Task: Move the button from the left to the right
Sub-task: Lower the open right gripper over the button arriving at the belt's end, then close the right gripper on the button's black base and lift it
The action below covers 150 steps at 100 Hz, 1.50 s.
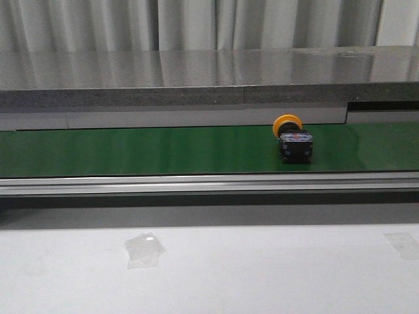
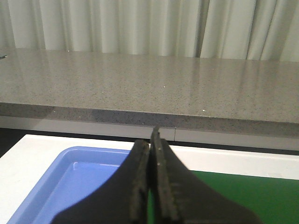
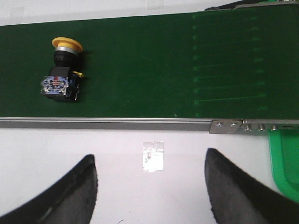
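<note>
One button (image 1: 292, 138) lies on the green belt (image 1: 144, 150), right of centre; left gripper (image 2: 150, 186) closed and empty, right gripper (image 3: 150, 186) spread wide, empty.

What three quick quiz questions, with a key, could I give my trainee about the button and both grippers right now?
1. True or false: the yellow-capped push-button with the blocky black body lies on its side on the green conveyor belt.
2. Multiple choice: how do the right gripper's black fingers stand? A) shut on the button B) wide open, holding nothing C) shut on nothing.
3. Fill in: in the left wrist view, the left gripper is ____, with the blue plastic tray beneath it.

Key:
1. True; its cap points towards the grey stone counter.
2. B; a patch of clear tape shows between them.
3. Shut, gripping nothing.
</note>
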Tool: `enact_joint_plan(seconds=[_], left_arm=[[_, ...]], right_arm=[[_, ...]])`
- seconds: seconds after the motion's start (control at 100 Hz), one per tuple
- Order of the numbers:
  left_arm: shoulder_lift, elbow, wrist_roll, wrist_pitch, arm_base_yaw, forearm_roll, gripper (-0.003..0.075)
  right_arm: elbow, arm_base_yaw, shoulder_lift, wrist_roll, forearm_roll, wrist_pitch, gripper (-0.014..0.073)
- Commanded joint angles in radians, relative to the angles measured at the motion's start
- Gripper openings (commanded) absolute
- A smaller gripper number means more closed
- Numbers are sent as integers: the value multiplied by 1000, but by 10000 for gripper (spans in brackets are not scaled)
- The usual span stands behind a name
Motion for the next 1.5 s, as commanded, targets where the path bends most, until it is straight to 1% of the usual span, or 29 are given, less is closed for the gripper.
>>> enact_joint_plan(seconds=[0.0, 0.26, 0.35, 0.5, 0.67, 1.01, 1.35, 1.49], left_arm=[[3, -28, -11, -70, -3, -11, -20], [3, -28, -11, -70, -3, -11, -20], [3, -28, -11, -70, -3, -11, -20], [3, -28, -11, -70, -3, -11, -20], [3, -28, -11, -70, -3, -11, -20], [3, -28, -11, -70, -3, -11, -20], [3, -28, -11, -70, -3, -11, -20], [3, -28, -11, -70, -3, -11, -20]], right_arm=[[-59, 2, 11, -37, 28, -50, 522], [-201, 2, 172, -123, 141, 10, 522], [-231, 2, 232, -139, 157, 16, 522], [-253, 2, 320, -166, 159, 9, 522], [-255, 2, 398, -200, 159, -40, 522], [-258, 2, 494, -205, 159, -132, 522], [-309, 2, 609, -219, 157, -153, 522], [-316, 2, 657, -219, 131, -154, 522]])
